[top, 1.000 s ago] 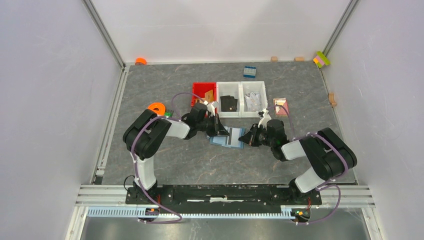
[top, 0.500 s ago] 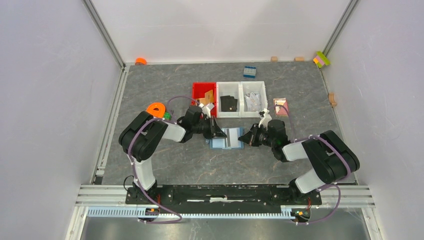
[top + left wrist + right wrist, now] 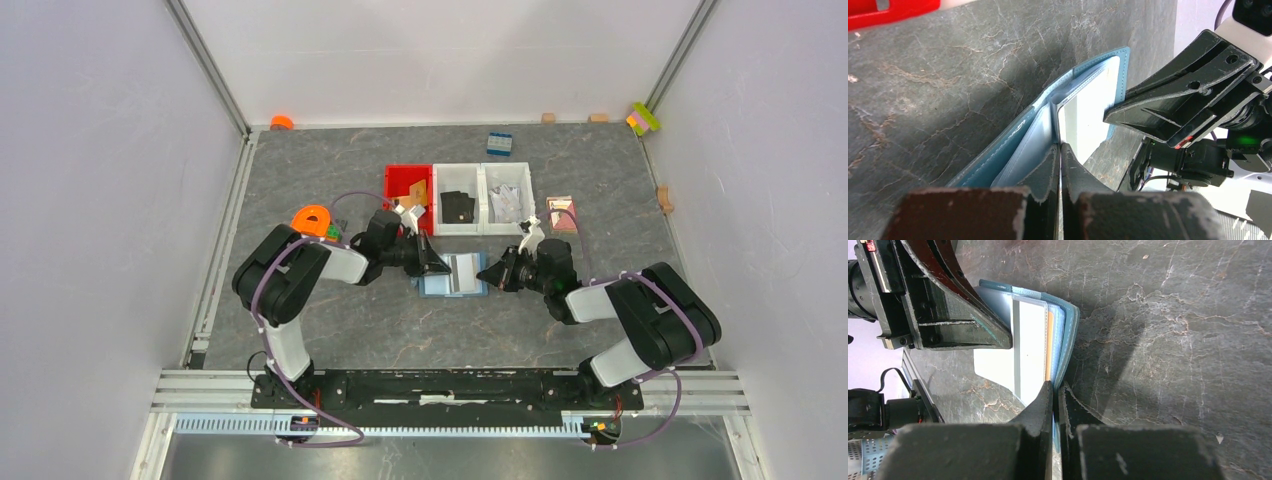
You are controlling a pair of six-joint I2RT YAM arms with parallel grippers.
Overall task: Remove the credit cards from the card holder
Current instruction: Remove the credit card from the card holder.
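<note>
1. Change: over the last second the left gripper (image 3: 437, 266) has stayed fully pinched; its arm has drawn its elbow a little toward the left of the top view; the card holder (image 3: 440, 286) has turned from slightly skewed to square with the table (image 3: 350, 330) edge.
2. Meaning: judged, the grasp stage is complete and the pull-out stage is due; no card lies free of the holder yet.
3. Location: the card holder lies open and flat at the centre of the top view, just below the row of bins (image 3: 458, 225); both arms reach it from opposite sides.
4. Left pincer: the fingers are pressed together on the thin edge of a pale card (image 3: 1088, 115) that stands in the holder's inner fold; whether a clear sleeve is caught with it cannot be told.
5. Right pincer: the right gripper (image 3: 1056, 390) is closed on the holder's blue outer edge, pinning that side; a tan-gold card (image 3: 1049, 340) shows as a thin strip in the pocket beside the pale one.
6. Pose: both forearms lie low and nearly level over the table, wrists pointing inward, fingertips near each other across the holder.
7. Risk, judged: if the sleeve is pinched too, a pull would drag the holder rather than free the card.
</note>
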